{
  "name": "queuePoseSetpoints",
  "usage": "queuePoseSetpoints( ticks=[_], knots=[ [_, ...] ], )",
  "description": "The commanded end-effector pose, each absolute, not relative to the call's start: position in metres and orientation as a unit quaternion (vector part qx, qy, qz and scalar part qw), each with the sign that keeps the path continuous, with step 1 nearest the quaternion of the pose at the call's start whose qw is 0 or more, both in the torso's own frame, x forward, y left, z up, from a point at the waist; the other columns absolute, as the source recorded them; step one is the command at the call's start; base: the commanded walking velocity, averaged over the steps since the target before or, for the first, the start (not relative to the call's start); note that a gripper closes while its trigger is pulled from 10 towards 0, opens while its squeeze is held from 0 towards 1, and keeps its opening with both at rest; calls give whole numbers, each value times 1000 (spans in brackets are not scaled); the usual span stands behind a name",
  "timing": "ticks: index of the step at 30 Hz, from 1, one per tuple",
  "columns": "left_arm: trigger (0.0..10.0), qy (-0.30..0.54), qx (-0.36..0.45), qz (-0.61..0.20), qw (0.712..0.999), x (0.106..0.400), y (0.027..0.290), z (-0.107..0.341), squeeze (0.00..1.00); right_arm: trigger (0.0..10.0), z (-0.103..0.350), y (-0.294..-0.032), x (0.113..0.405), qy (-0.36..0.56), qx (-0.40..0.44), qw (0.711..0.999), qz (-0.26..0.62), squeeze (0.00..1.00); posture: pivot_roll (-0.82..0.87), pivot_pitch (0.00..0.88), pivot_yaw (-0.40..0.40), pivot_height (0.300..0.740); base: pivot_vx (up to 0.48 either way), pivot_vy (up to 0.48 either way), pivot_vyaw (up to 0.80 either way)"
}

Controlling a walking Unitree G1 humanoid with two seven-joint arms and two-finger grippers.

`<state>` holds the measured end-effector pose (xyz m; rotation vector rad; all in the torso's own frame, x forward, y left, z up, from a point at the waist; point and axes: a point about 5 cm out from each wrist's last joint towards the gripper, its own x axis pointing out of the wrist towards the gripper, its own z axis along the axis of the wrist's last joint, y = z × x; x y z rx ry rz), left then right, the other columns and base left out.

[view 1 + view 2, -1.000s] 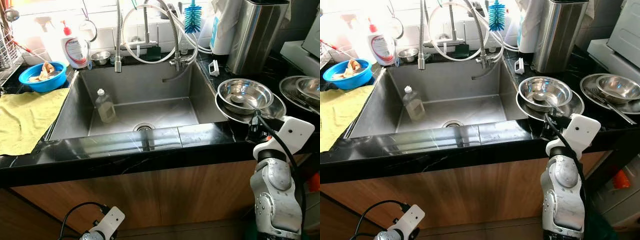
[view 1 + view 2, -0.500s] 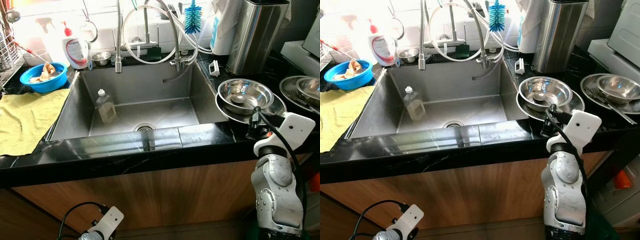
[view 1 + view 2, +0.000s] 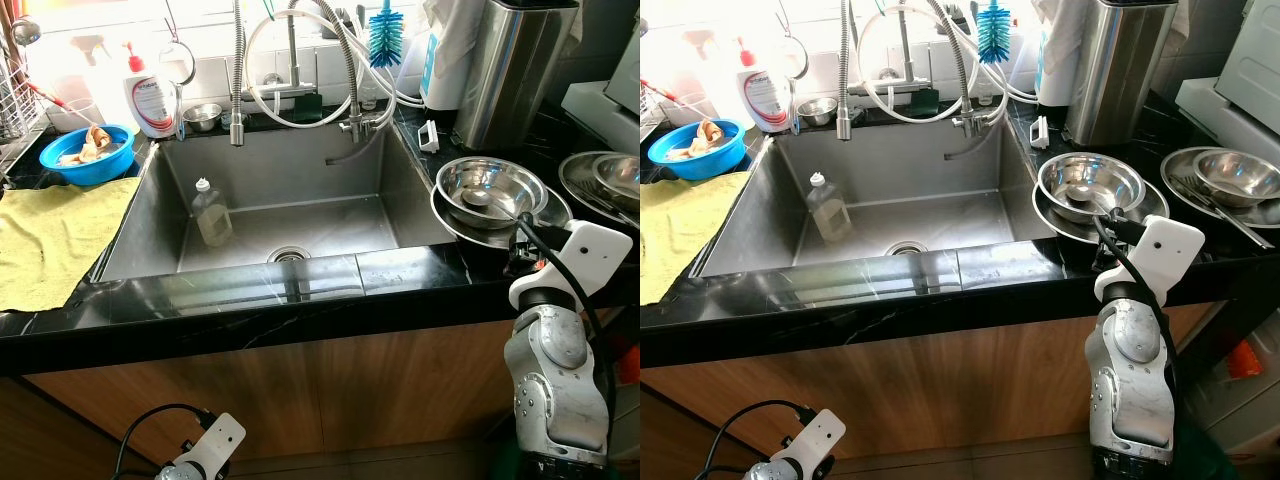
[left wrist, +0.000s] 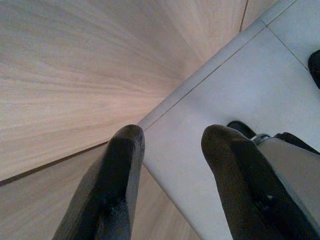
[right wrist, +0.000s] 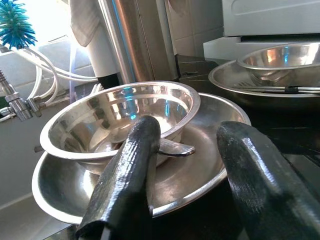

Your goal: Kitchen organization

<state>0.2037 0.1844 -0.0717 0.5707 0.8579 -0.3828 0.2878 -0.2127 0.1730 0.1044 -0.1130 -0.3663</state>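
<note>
With our right gripper (image 5: pixel 187 165) spread open and empty just short of the plate (image 5: pixel 200 175), whose near rim sits between the fingers and which carries the bowl (image 5: pixel 120 125) beyond, we should ease forward level, while our left gripper (image 4: pixel 172 165) hangs open, idle.

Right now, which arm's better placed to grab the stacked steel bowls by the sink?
Right. The right gripper is open at the counter edge, aimed at the small steel bowl nested in the wide bowl. The left gripper hangs low beside the wooden cabinet front, over the floor.
</note>
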Motion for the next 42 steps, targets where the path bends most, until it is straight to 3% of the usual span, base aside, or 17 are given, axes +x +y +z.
queuePoseSetpoints(
  ticks=[1, 25, 35, 36, 37, 38, 42],
  knots=[
    [10000, 423, 275, -178, 845, 198, 190, -75, 0, 0, 173, -209, 290, -52, 53, 982, -174, 0, -110, 0, 64, 740, 0, 0, 0],
    [10000, 417, 273, -174, 849, 202, 188, -73, 0, 0, 187, -206, 297, -78, 40, 982, -165, 0, -110, 0, 63, 740, 0, 0, 0],
    [10000, 418, 272, -172, 850, 202, 189, -73, 0, 0, 204, -185, 300, -115, 2, 987, -108, 0, -111, 0, 61, 740, 0, 0, 0],
    [10000, 418, 272, -172, 850, 202, 189, -73, 0, 2627, 207, -180, 300, -125, -6, 988, -91, 0, -111, 0, 61, 740, 0, 0, 0],
    [10000, 418, 272, -171, 850, 202, 189, -73, 0, 8784, 210, -176, 300, -133, -10, 988, -78, 0, -111, 0, 61, 740, 0, 0, 0],
    [10000, 418, 272, -170, 850, 202, 189, -73, 0, 10000, 214, -170, 301, -142, -12, 988, -58, 0, -111, 0, 61, 740, 0, 0, 0],
    [10000, 417, 272, -169, 850, 202, 188, -73, 0, 10000, 220, -164, 300, -162, -32, 985, -42, 0, -108, 0, 58, 740, 0, 0, 0]
  ],
)
